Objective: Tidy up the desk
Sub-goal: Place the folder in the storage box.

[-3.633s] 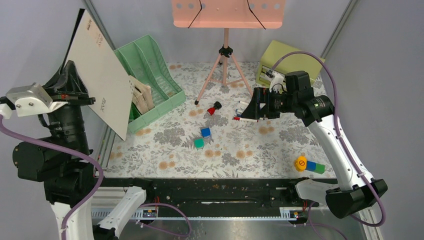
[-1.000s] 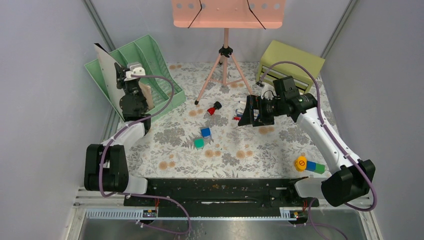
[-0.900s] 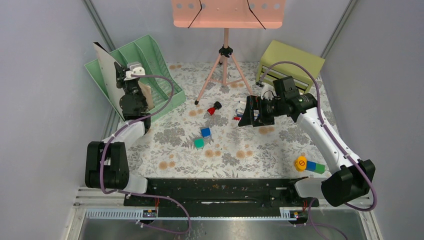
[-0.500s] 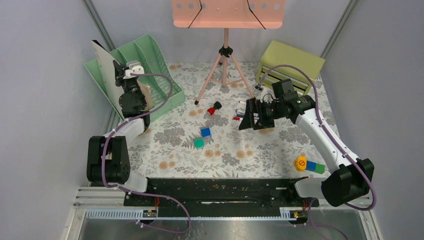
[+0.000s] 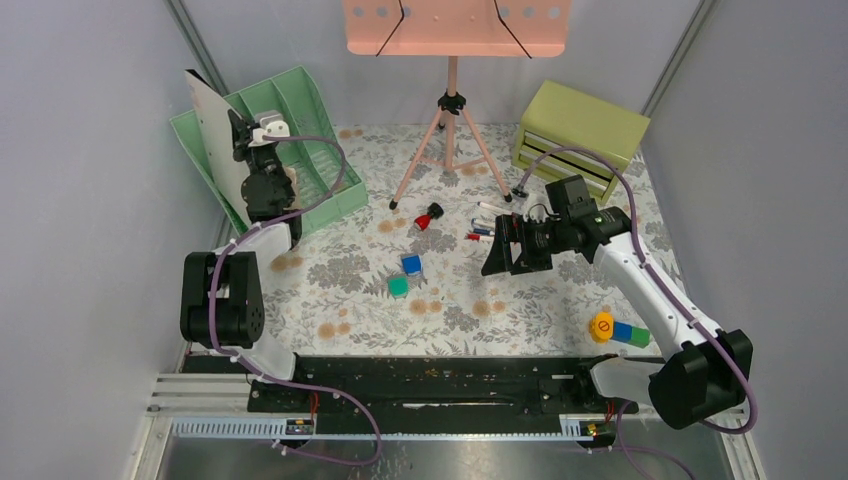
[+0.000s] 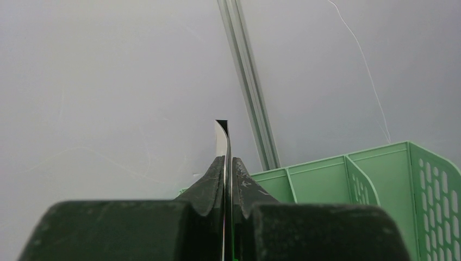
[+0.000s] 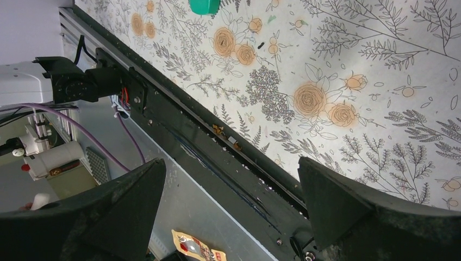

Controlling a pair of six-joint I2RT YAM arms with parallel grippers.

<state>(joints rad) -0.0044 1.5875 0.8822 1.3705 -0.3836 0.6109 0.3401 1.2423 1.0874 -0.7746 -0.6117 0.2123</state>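
The desk [image 5: 540, 300] has a floral print and holds scattered items. At the back left, my left gripper [image 5: 240, 138] is shut on a thin white board [image 5: 212, 140], which stands upright against the left end of the green file rack [image 5: 300, 130]. In the left wrist view the fingers [image 6: 239, 179] pinch the board's edge [image 6: 222, 138], with the rack [image 6: 348, 179] to the right. My right gripper [image 5: 500, 256] hangs open and empty above the desk, just near of several pens [image 5: 481, 233]. Its wrist view shows the gripper [image 7: 231, 187] wide apart over the desk's front edge.
A red object [image 5: 429, 216], a blue cube [image 5: 411, 264] and a green cube [image 5: 398, 286] lie mid-desk. A yellow disc with blue and green blocks [image 5: 618, 330] sits at the front right. A pink tripod stand [image 5: 450, 130] and an olive drawer box [image 5: 580, 125] stand at the back.
The left arm has carried the white board down and back to the rack's left end. The right gripper, still open, has drawn nearer and away from the pens.
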